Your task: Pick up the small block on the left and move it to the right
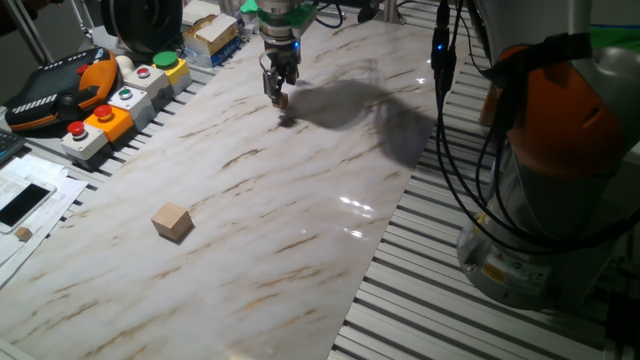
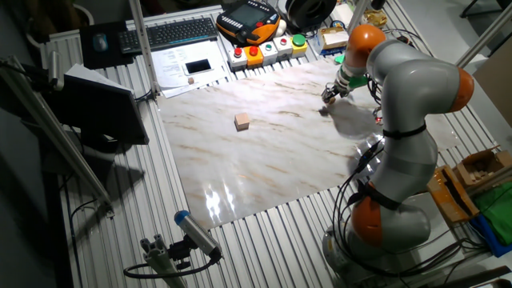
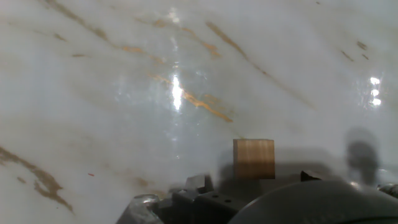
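Observation:
The small block (image 1: pixel 283 100) is a tiny light-brown wooden cube lying below my open gripper (image 1: pixel 281 95) at the far side of the marble board. It rests on the board, with its shadow just below. In the hand view the small block (image 3: pixel 254 158) shows low in the picture against the marble, next to the dark gripper body. In the other fixed view my gripper (image 2: pixel 329 94) is at the board's far right part. The larger tan cube (image 1: pixel 172 221) lies on the board by itself, well apart from the gripper; it also shows in the other fixed view (image 2: pixel 242 122).
Button boxes (image 1: pixel 110 110) and a teach pendant (image 1: pixel 60 85) line the board's left edge. Papers with a phone (image 1: pixel 25 200) lie at the near left. The arm's base (image 1: pixel 540 200) and cables stand on the ribbed table to the right. A keyboard (image 2: pixel 180 32) is behind the board.

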### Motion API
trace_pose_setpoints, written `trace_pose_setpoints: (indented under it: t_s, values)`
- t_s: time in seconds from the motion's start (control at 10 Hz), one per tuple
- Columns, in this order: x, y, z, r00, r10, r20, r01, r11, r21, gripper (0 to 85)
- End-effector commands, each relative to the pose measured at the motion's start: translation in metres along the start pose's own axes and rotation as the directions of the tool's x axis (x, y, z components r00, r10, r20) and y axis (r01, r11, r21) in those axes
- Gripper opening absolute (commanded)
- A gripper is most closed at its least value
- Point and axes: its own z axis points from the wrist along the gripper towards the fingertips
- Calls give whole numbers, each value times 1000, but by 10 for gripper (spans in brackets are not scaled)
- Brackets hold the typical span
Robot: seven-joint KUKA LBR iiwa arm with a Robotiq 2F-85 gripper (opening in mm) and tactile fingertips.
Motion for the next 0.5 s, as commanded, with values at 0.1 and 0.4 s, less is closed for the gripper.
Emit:
trace_pose_setpoints:
  t_s: [0.1,0.4]
  values:
    - [-3,-1,7,1000,4,3,-4,1000,-1,760]
    - [-7,-5,22,1000,2,11,-2,1000,-13,760]
